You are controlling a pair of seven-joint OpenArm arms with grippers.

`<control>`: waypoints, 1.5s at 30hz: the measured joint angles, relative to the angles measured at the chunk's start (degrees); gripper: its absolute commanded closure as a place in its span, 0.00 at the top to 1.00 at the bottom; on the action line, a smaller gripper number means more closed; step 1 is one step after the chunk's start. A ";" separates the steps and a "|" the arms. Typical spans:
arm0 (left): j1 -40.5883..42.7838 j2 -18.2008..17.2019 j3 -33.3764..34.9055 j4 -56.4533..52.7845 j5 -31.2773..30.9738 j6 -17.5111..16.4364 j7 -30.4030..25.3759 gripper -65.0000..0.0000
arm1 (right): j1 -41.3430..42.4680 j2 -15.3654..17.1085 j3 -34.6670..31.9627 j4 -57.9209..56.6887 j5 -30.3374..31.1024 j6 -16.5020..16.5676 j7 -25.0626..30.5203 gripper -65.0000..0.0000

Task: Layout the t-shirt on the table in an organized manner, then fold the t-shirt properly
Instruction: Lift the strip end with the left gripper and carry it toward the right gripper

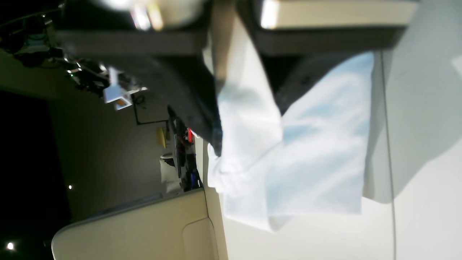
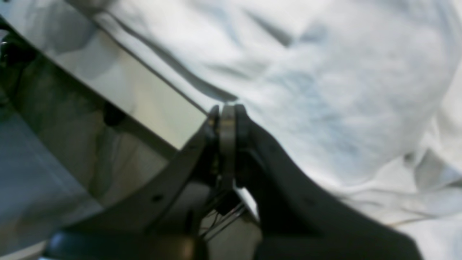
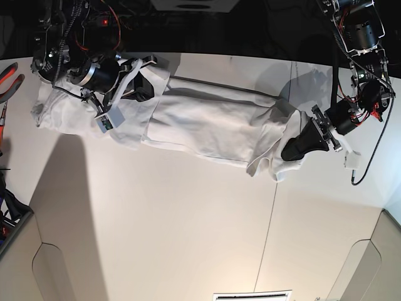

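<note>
The white t-shirt (image 3: 213,122) lies wrinkled and drawn out lengthwise across the far part of the table (image 3: 188,232), stretched between my two grippers. My left gripper (image 3: 293,149) is shut on the shirt's bunched right end. In the left wrist view, the cloth (image 1: 317,144) runs between the dark fingers (image 1: 213,130) and hangs down from them. My right gripper (image 2: 225,110) is shut, and its tips meet at the hem of the shirt (image 2: 325,90). In the base view it (image 3: 139,84) sits over the left-middle part of the shirt, with cloth bunched around it.
A thin dark seam (image 3: 270,219) crosses the table. Red-handled pliers (image 3: 7,78) lie at the far left edge. Cables and electronics line the back. The table's near corners have rounded cut-outs (image 3: 363,269).
</note>
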 measured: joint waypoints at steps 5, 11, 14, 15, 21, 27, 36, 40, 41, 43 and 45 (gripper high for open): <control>0.02 0.46 0.00 1.75 0.07 0.00 -0.02 0.00 | 1.20 0.00 0.02 -6.03 -1.49 -0.04 3.72 0.00; 0.31 2.51 6.34 5.57 0.15 -0.02 0.00 0.00 | 2.80 -0.02 -0.02 -9.20 -1.42 -0.04 3.72 0.00; 0.28 4.07 10.56 7.28 0.17 0.00 -0.70 0.00 | 2.93 0.00 0.00 -9.20 -1.29 -0.04 3.39 0.00; 0.28 4.48 11.56 7.63 0.15 0.00 -1.36 0.00 | 2.91 -0.02 -0.02 -9.20 -1.29 -0.04 3.08 0.00; 0.00 6.67 15.56 7.69 4.31 0.00 -6.67 0.00 | 2.91 -0.02 -0.02 -9.20 -1.20 -0.04 2.86 0.00; -0.02 7.76 17.59 7.69 9.33 0.02 -11.04 0.00 | 2.91 -0.02 -0.02 -9.20 1.55 -0.04 2.82 0.00; -0.63 7.63 17.46 7.76 16.63 0.02 -11.04 0.00 | 2.91 0.00 -0.02 -9.20 1.55 -0.04 1.99 0.00; -0.50 7.61 17.46 7.76 17.77 0.02 -11.67 0.27 | 2.91 -0.02 -0.02 -9.20 1.57 -0.04 2.01 0.00; -0.52 7.61 17.46 7.76 17.73 0.02 -12.00 0.27 | 2.91 -0.02 -0.02 -9.20 1.57 -0.04 2.01 0.00; -0.50 7.61 17.46 7.76 17.75 0.02 -12.20 0.27 | 2.91 0.00 -0.02 -9.20 1.55 -0.04 2.01 0.00; -0.52 7.63 17.59 7.76 18.18 0.02 -12.22 0.29 | 2.91 0.00 -0.02 -9.20 1.55 -0.04 2.01 0.00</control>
